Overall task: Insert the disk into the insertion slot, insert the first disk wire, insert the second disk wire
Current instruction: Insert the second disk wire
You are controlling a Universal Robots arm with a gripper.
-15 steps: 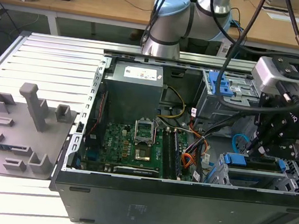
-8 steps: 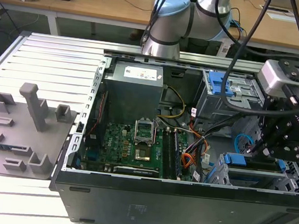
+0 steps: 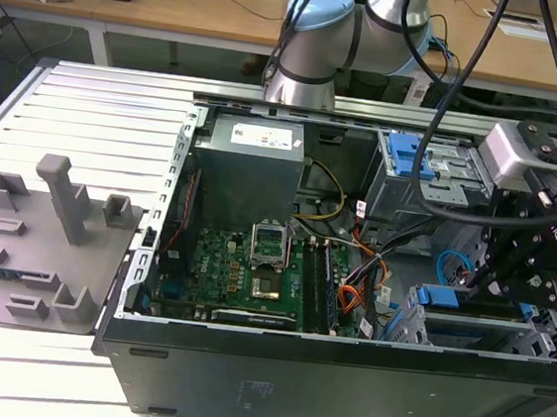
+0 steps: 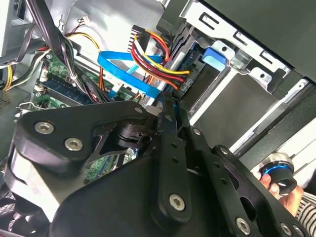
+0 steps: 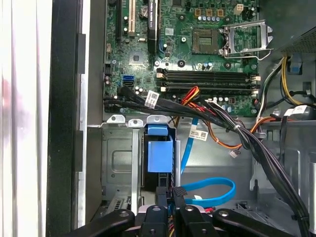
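The disk [image 3: 458,299] in its blue carrier [image 5: 160,150] sits inside the insertion slot [image 3: 404,326], a light-grey cage [image 5: 118,160] at the case's front corner on the exterior view's right. A red, yellow and black wire bundle [image 4: 165,66] ends in a black plug [image 4: 183,84] at the disk's rear edge. A flat blue wire [image 4: 123,69] loops [image 5: 217,190] over to my gripper [image 4: 170,104]. The gripper [image 5: 170,192] hangs just behind the disk [image 4: 207,81], its fingers [image 4: 167,123] shut on the blue wire's end.
The green motherboard [image 3: 242,269], a grey power supply [image 3: 253,166] and a thick black cable bundle [image 5: 256,143] fill the case. A larger bay with a blue latch [image 3: 404,150] stands behind the cage. A grey fixture tray [image 3: 36,243] lies left. A hand [image 4: 289,195] holds a blue-ringed knob [image 4: 277,170].
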